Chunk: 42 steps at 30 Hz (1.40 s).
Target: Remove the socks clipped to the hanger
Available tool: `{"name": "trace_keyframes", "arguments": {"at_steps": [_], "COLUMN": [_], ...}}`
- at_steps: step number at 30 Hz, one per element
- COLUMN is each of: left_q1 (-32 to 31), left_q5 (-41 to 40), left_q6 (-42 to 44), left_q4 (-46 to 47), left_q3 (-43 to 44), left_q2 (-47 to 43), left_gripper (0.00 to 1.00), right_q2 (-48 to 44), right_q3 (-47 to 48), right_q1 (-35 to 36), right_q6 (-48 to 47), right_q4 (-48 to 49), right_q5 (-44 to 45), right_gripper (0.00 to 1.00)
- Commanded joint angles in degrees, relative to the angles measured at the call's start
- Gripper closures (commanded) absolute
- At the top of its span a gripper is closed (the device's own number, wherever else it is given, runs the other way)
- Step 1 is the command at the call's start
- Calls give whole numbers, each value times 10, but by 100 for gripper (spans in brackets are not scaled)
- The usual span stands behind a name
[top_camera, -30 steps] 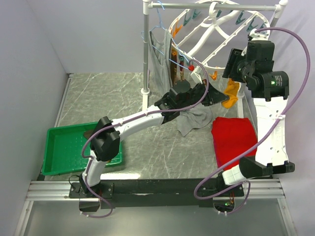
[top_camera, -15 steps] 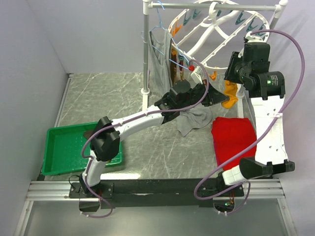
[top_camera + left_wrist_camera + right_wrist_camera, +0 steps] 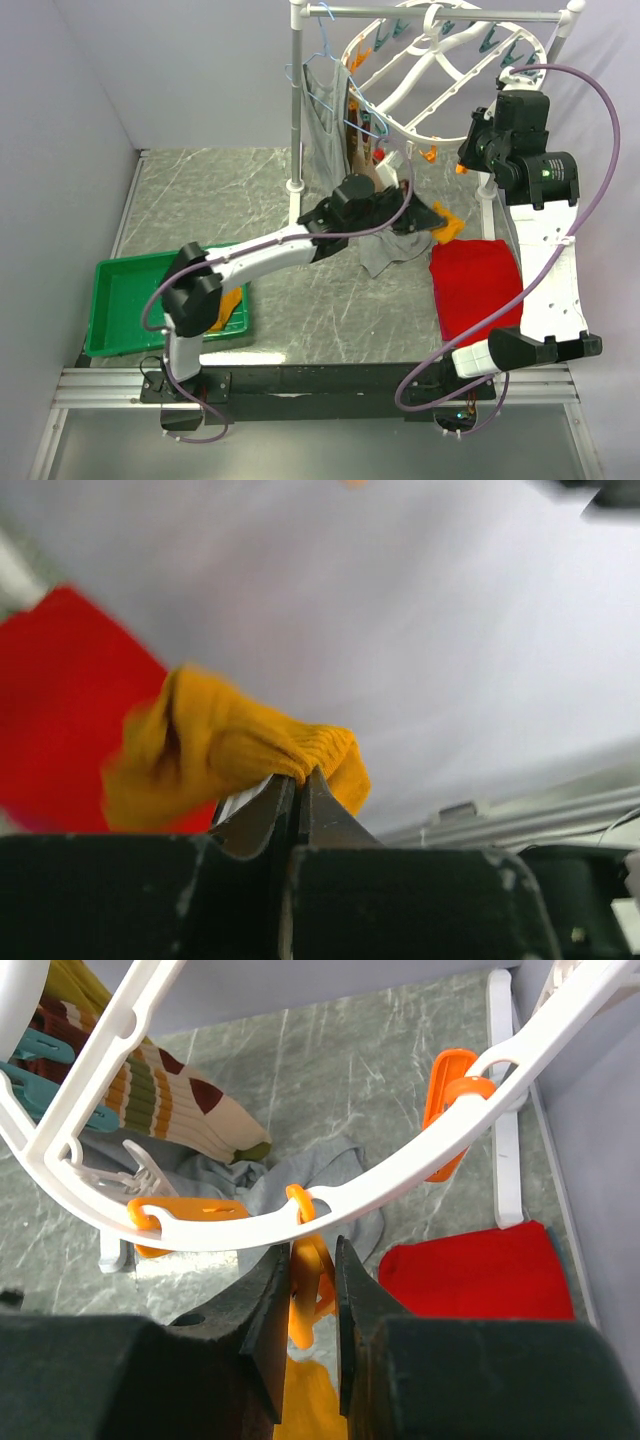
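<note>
**A:** How's the left arm (image 3: 270, 245) set?

**B:** Stretched out from its base, forward and right over the table (image 3: 220, 190). The left gripper (image 3: 297, 780) is clamped tight on a mustard sock (image 3: 240, 740), which is held beside the red cloth (image 3: 475, 275), apart from the hanger (image 3: 400, 1175).

**A:** And the right arm (image 3: 545, 250)?

**B:** It's reared up tall, with the wrist at the hanger's rim. The right gripper (image 3: 312, 1248) has its fingers nearly together on either side of an orange clip (image 3: 310, 1300) and seems to squeeze it.

**A:** Anything unclear?

**B:** A yellow-orange patch under that clip is cut off at the frame edge, but it's the mustard sock. Farther along the rim hangs a striped sock (image 3: 180, 1110), its top hidden behind a spoke. The left wrist view is blurred.
</note>
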Motion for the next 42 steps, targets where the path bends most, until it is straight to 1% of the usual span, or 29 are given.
{"name": "trace_keyframes", "arguments": {"at_steps": [1,3,4,6,7,8,10,11,13,14,15,16,17,18,20,23,24,25,27,28,31,33,34,36,37,38,39,40,42], "left_q1": [-4,-4,-3,-2,-1,6,24,53,90,130,150,168,200,212,236,256,258,261,264,265,266,265,266,266,266,266,266,266,266], "left_q5": [-6,-39,-65,-153,-184,-232,-259,-264,-260,-257,-260,-266,-274,-286,-321,-381,-396,-420,-432,-438,-460,-479,-484,-496,-498,-498,-497,-495,-490], "left_q6": [74,122,137,160,160,157,132,120,88,79,60,49,37,18,1,-43,-77,-89,-117,-123,-147,-152,-152,-156,-156,-156,-155,-155,-148], "left_q4": [-78,-132,-198,-256,-309,-337,-403,-421,-453,-478,-496,-512,-551,-567,-601,-682,-722,-731,-740,-746,-769,-779,-784,-789,-788,-786,-784,-782,-774], "left_q3": [-85,-134,-150,-203,-219,-235,-284,-318,-353,-386,-399,-411,-426,-431,-439,-435,-436,-440,-455,-458,-462,-455,-452,-449,-449,-449,-449,-448,-445], "left_q2": [-117,-176,-197,-263,-286,-308,-371,-393,-455,-476,-520,-541,-560,-594,-623,-665,-685,-698,-734,-744,-759,-760,-761,-765,-767,-768,-770,-771,-769], "left_gripper": [99,99,99,99,99,99,99,99,99,99,99,99,99,99,96,96,96,95,92,89,82,78,71,58,43,37,34,26,21], "right_q2": [-23,-24,-24,-25,-26,-28,-32,-32,-32,-33,-32,-32,-32,-31,-31,-35,-38,-40,-43,-45,-54,-60,-62,-73,-77,-83,-95,-102,-119], "right_q3": [-12,-13,-14,-17,-21,-24,-35,-37,-42,-43,-43,-43,-42,-40,-37,-46,-50,-57,-62,-67,-70,-67,-65,-63,-65,-68,-74,-85,-99], "right_q1": [3,3,3,3,3,3,3,3,3,4,3,3,3,3,3,3,3,3,3,2,3,2,3,3,3,3,2,3,3], "right_q6": [5,5,7,10,13,13,16,16,16,16,17,17,16,16,16,17,17,17,16,16,13,12,12,13,14,15,20,22,30], "right_q4": [25,25,24,27,28,33,38,44,45,46,46,47,47,46,46,50,54,56,56,56,47,34,29,13,10,6,5,5,3], "right_q5": [-1,-1,-2,-3,-7,-9,-10,-10,-8,-10,-11,-13,-14,-15,-16,-22,-24,-24,-24,-23,-19,-9,-4,5,5,-4,-9,-15,-39], "right_gripper": [91,89,87,80,79,74,68,67,64,63,62,60,60,59,57,55,53,51,50,45,42,38,32,26,24,23,17,16,15]}}
